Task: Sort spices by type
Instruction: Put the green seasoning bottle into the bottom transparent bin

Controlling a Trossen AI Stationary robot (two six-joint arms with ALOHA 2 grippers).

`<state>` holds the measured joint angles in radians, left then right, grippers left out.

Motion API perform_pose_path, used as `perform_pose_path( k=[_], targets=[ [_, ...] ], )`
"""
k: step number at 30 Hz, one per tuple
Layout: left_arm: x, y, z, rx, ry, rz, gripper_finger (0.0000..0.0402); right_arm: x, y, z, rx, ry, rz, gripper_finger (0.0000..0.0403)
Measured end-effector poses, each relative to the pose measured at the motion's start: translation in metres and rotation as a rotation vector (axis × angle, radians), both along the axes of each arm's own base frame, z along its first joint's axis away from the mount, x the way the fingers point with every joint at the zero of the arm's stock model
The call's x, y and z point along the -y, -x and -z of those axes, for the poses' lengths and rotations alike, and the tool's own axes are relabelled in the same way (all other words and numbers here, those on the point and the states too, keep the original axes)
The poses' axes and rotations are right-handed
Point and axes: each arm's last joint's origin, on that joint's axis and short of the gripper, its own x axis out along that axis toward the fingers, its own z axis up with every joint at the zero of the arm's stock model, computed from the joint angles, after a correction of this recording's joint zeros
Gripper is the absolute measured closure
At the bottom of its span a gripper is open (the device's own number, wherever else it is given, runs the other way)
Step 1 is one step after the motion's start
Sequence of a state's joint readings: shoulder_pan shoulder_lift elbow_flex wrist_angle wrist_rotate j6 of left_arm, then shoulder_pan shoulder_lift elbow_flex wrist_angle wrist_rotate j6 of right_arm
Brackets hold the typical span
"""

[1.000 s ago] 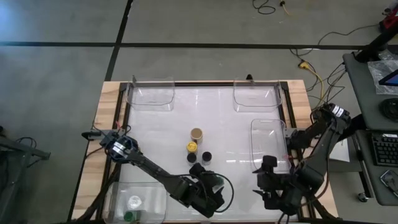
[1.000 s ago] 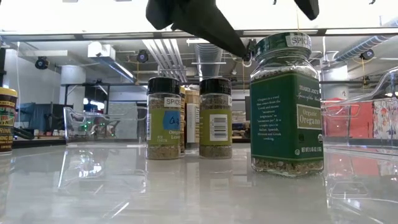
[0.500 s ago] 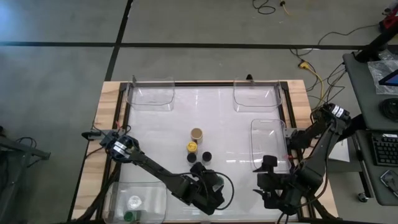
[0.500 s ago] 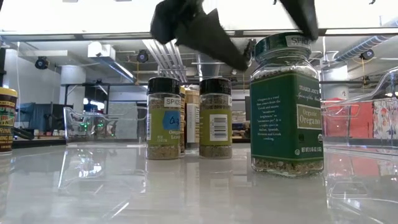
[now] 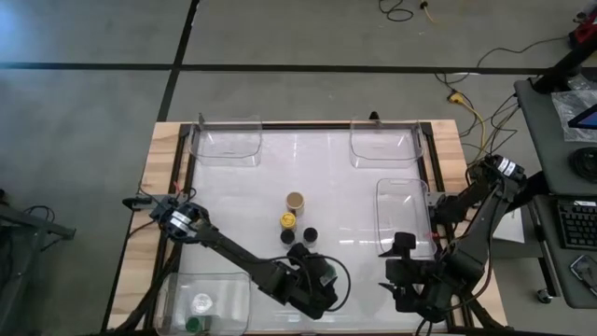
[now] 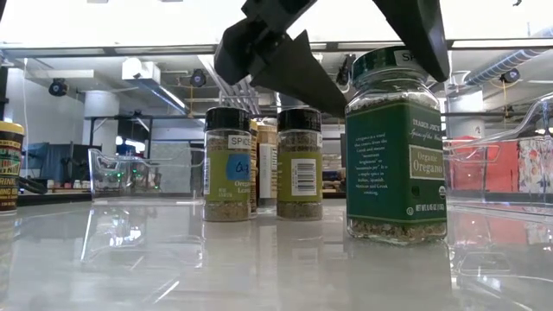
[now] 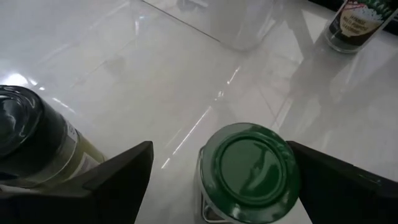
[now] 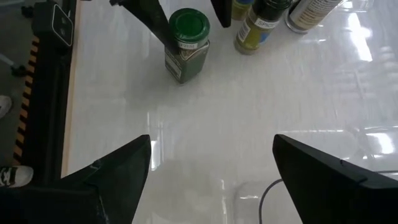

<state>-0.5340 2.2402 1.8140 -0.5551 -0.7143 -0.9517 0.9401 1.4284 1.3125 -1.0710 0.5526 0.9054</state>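
From above, the left gripper (image 5: 315,280) sits over the green jar (image 5: 322,269) at the table's near edge, just near of the two black-lidded jars (image 5: 311,234); the yellow-lidded jar (image 5: 288,220) and tan-lidded jar (image 5: 295,200) stand beyond those. The right gripper (image 5: 410,289) waits to the right of the green jar.

At table height, the green jar (image 6: 397,147) stands upright on the table, with dark fingers (image 6: 289,60) on either side of its lid, perhaps brushing it.

The left wrist camera shows its fingers (image 7: 118,177) spread wide, flanking the green lid (image 7: 249,165) without gripping.

The right wrist camera shows its own fingers (image 8: 106,180) splayed open, empty, well apart from the green jar (image 8: 186,43).
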Motion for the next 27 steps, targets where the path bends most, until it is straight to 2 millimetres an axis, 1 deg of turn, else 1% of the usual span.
perform_pose_path(
  k=[7,21,27],
  targets=[
    [-0.0039,-0.0019,0.0027,-0.039,0.05,0.029,0.0091,0.0,0.0,0.0,0.0,0.0,0.0,0.0085],
    [-0.0044,-0.0027,0.0008,-0.051,0.067,0.04,0.0156,-0.0002,-0.0001,-0.0001,0.002,-0.004,0.002,0.0115],
    [-0.0044,-0.0032,0.0004,-0.061,0.087,0.053,0.0198,-0.0002,-0.0001,-0.0001,0.002,-0.004,0.003,0.0125]
  ],
)
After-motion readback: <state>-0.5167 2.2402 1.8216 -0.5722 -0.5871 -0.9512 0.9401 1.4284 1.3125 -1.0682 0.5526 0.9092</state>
